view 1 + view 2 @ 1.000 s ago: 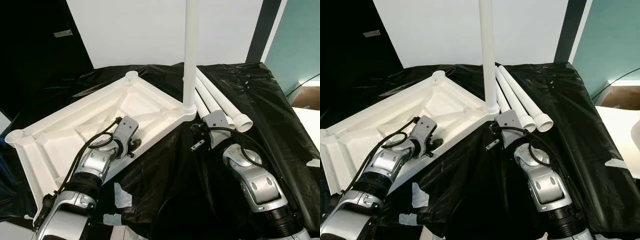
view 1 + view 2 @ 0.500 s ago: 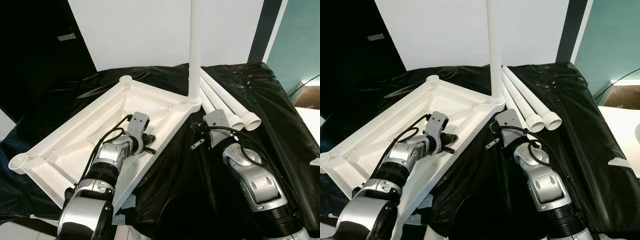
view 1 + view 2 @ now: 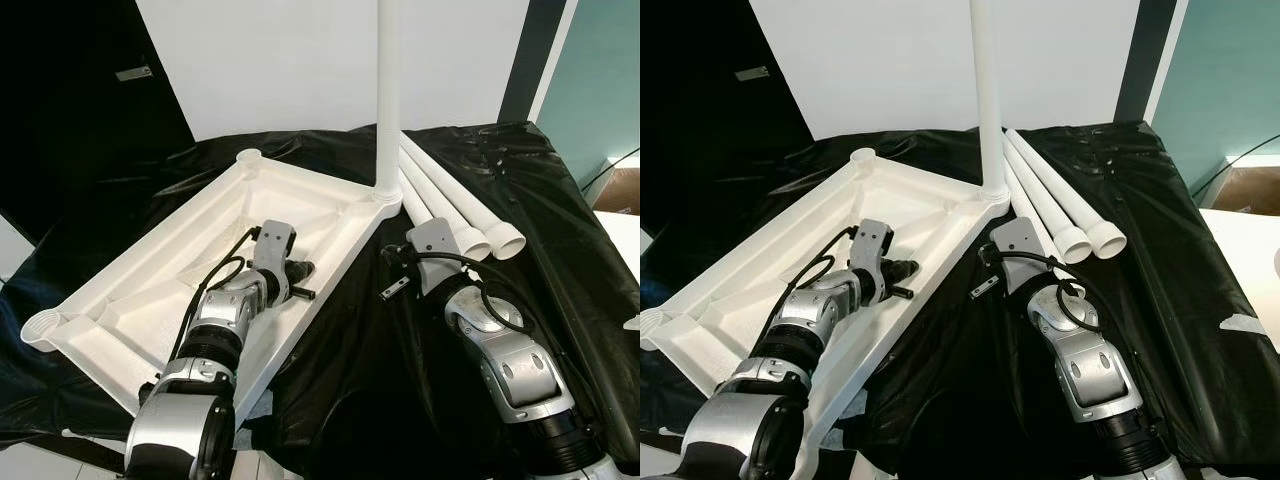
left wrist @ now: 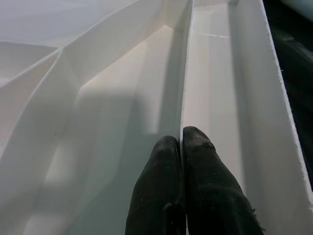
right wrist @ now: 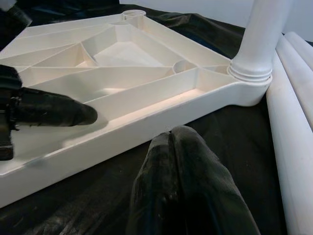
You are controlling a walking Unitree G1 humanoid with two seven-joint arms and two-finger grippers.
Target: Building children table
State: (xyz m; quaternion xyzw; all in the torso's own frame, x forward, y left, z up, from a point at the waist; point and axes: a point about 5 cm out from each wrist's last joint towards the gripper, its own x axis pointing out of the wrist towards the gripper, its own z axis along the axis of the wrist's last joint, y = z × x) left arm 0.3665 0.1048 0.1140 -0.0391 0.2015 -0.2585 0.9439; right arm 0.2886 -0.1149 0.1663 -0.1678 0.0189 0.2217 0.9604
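Tabletop (image 3: 150,290) lies upside down on the black plastic sheet (image 3: 560,220), ribbed underside up so the leg sockets face me. One leg (image 3: 387,90) stands upright in the far right corner socket. Three spare legs (image 3: 455,205) lie side by side on the sheet just beside that corner, open ends toward me, within reach of the right arm. Far-left socket (image 3: 250,157) and near-left socket (image 3: 38,327) are bare.

Left gripper (image 3: 303,280) is inside the tabletop, near the right-hand wall. Left wrist view shows its fingers (image 4: 164,196) pressed together with a thin rib edge running right up to the tips; looks like a closed claw bracing on or pinching that rib. My read: it's there to hold the tabletop steady or reposition it, not to carry anything.

Right gripper (image 5: 188,161) sits low over the sheet, just outside the tabletop's near edge, pointing at the seated leg's base. Fingers closed together, nothing between them. In the right wrist view the left gripper's dark finger shows across the rim.

Judgement: one leg of four in. Next step likely needs the right claw opened to pick a spare leg while the left keeps the top from sliding on the slick sheet.
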